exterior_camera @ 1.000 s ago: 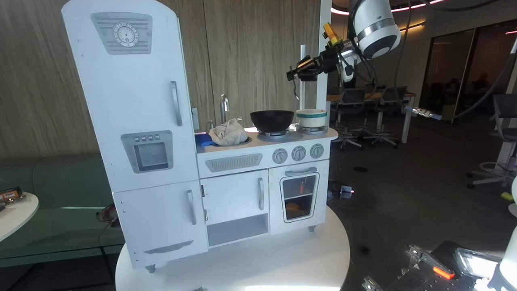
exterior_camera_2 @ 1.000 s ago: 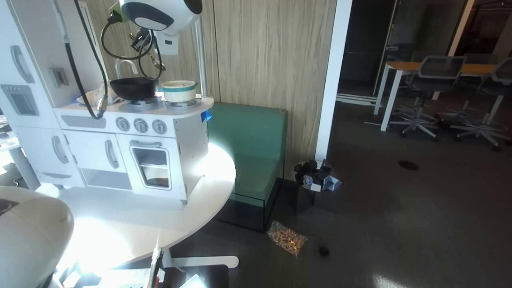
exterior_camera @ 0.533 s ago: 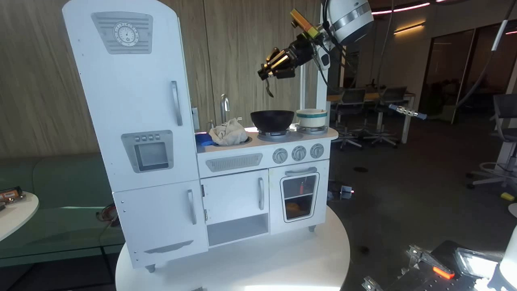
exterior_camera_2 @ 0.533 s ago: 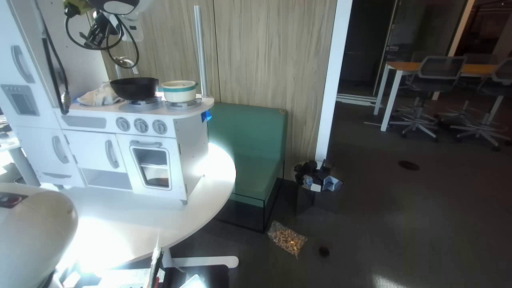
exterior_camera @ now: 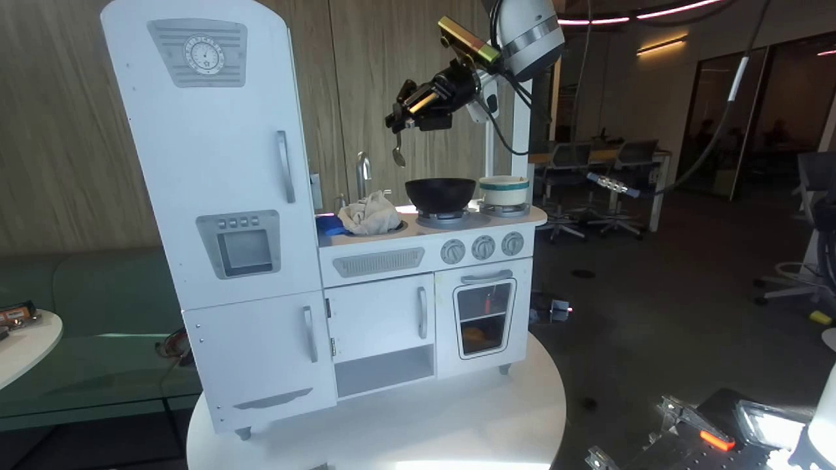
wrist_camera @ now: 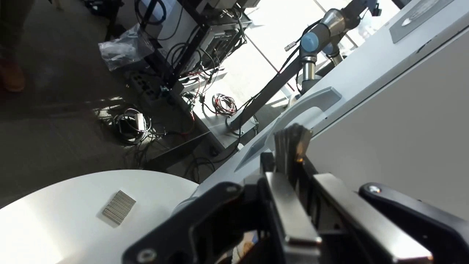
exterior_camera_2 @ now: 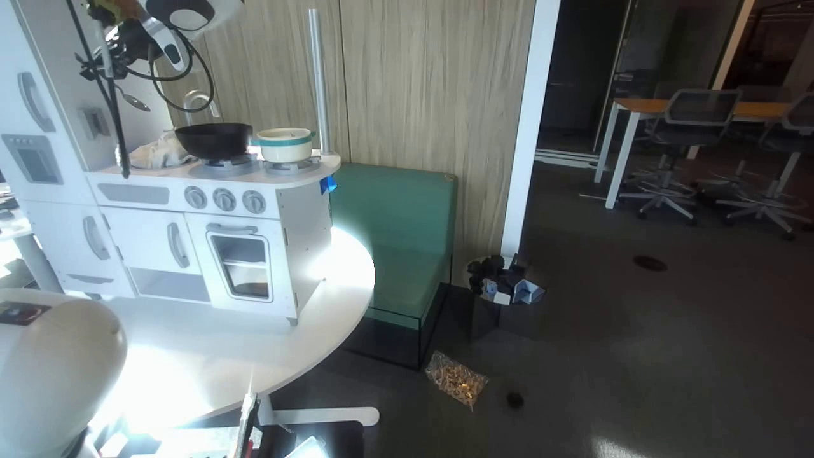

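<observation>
The biggest object is a white toy kitchen (exterior_camera: 300,251), which has a tall refrigerator part (exterior_camera: 202,150) and an oven door (exterior_camera: 484,320) with a window. It stands on a round white table (exterior_camera: 457,418). In an exterior view, a green upholstered seat (exterior_camera_2: 397,222) is located behind this table. The white robot arm (exterior_camera: 528,39) extends from above, over the stove side and toward the refrigerator part. On the burner nearer to the sink (exterior_camera: 400,228) there is a black pan (exterior_camera: 441,194) in the form of a bowl, and just beside it, on the next burner, is a cream pot (exterior_camera: 504,197) with a teal band. A light crumpled cloth (exterior_camera: 369,215) lies at the sink, and behind it rises a curved metal faucet (exterior_camera: 362,171). The black claw (exterior_camera: 400,123) is in the air and appears higher than the faucet, tilted downward. Its fingers (wrist_camera: 289,209) are near to each other, and they are pinching a metal spoon (exterior_camera: 399,155) by the handle. Three gray knobs (exterior_camera: 482,248) are in a row under the burners. The spoon, thinnest of all, hangs with its bowl downward; in an exterior view it appears between the cloth and the pan, above both and touching neither. In the wrist view I can see its handle between the fingers.
</observation>
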Robot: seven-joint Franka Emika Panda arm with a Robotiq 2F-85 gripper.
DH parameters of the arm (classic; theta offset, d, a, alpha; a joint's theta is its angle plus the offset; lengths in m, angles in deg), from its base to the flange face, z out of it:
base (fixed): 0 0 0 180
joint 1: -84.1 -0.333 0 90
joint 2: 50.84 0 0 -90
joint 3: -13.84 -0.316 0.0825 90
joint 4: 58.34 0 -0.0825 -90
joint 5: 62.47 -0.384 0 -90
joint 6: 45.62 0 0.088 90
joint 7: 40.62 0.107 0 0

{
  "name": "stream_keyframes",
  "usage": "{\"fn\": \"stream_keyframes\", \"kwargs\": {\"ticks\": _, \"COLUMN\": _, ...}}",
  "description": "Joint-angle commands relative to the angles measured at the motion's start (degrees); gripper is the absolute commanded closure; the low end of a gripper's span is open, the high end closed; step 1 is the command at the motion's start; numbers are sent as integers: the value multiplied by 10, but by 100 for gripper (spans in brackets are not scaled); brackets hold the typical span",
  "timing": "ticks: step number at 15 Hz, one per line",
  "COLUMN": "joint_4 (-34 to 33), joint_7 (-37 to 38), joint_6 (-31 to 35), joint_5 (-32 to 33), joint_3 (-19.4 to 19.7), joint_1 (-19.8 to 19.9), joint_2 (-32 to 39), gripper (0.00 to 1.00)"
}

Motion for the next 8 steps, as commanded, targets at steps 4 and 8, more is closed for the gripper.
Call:
{"fn": "stream_keyframes", "kwargs": {"ticks": 4, "joint_4": -172, "joint_7": 23, "joint_6": -106, "joint_5": 28, "joint_3": -6, "joint_1": -15, "joint_2": 177, "gripper": 92}}
{"fn": "stream_keyframes", "kwargs": {"ticks": 8, "joint_4": -237, "joint_7": 52, "joint_6": -149, "joint_5": 34, "joint_3": -5, "joint_1": -25, "joint_2": 246, "gripper": 92}}
